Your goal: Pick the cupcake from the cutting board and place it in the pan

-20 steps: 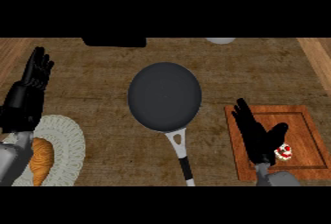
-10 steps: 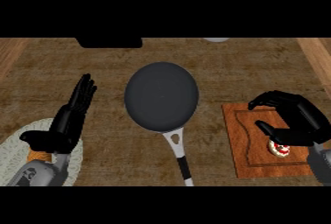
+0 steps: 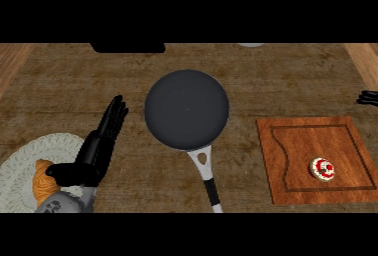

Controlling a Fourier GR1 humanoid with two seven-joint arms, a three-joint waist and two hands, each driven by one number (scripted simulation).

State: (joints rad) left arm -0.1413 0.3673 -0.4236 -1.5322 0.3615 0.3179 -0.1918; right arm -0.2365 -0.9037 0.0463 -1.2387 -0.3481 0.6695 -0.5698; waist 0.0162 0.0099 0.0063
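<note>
The cupcake (image 3: 322, 168) sits just below the middle of the cutting board (image 3: 295, 150), which lies at the right of the frame. Nothing is touching it. The pan (image 3: 186, 110) is at the centre of the frame, dark and empty, with its handle (image 3: 209, 177) running down toward the bottom edge. Board and pan are well apart, with bare counter (image 3: 74, 80) between them.

The right hand (image 3: 368, 97) shows only as a few black fingertips at the right edge, above the board's upper right corner and away from the cupcake. Too little of it is visible to tell whether its fingers are apart or together. The left hand (image 3: 100, 145) is at the lower left, fingers straight and together pointing up the frame, thumb out to the side, holding nothing. It rests beside a pale plate (image 3: 22, 160) that carries an orange-brown piece of food (image 3: 43, 182).

The pick is not yet done. Risks from here, as I judge them:
1. The cupcake is small, so a reach coming in from the edge could nudge it off the board.
2. Closing on the frosted top could tip it over.
3. The carry to the pan crosses the handle side, and a low pass could knock the pan askew.
</note>
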